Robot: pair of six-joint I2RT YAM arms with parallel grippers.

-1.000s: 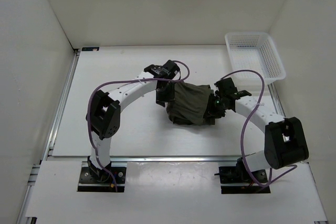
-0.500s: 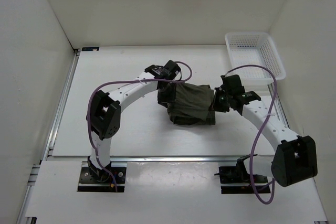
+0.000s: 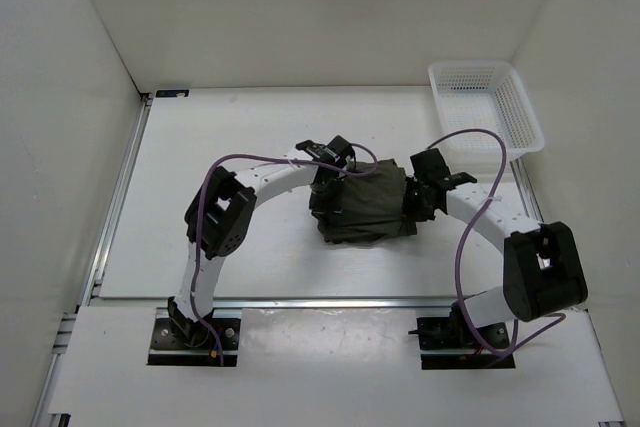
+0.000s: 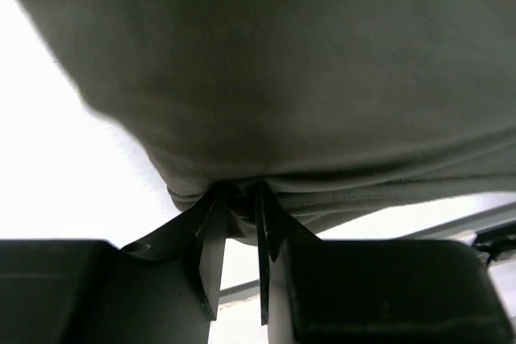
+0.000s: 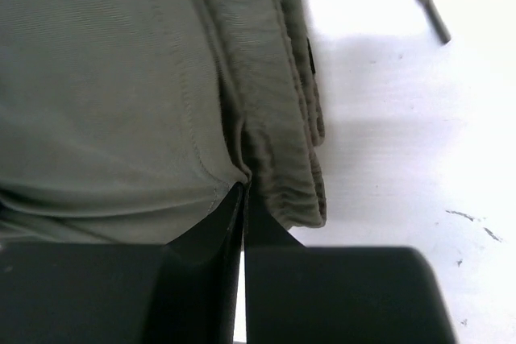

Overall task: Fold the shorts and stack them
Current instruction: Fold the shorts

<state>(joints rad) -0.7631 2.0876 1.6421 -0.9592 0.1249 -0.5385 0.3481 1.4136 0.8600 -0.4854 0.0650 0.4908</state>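
My left gripper pinches a fold on the left side of the olive shorts bunched mid-table, and my right gripper is clamped tight at the waistband - opposite sides, probably to fold both together.

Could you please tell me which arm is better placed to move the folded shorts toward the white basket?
Right, probably. The right gripper is shut on the shorts beside the waistband, on the side nearest the basket; the left gripper pinches the far edge.

White table enclosed by plain white walls.
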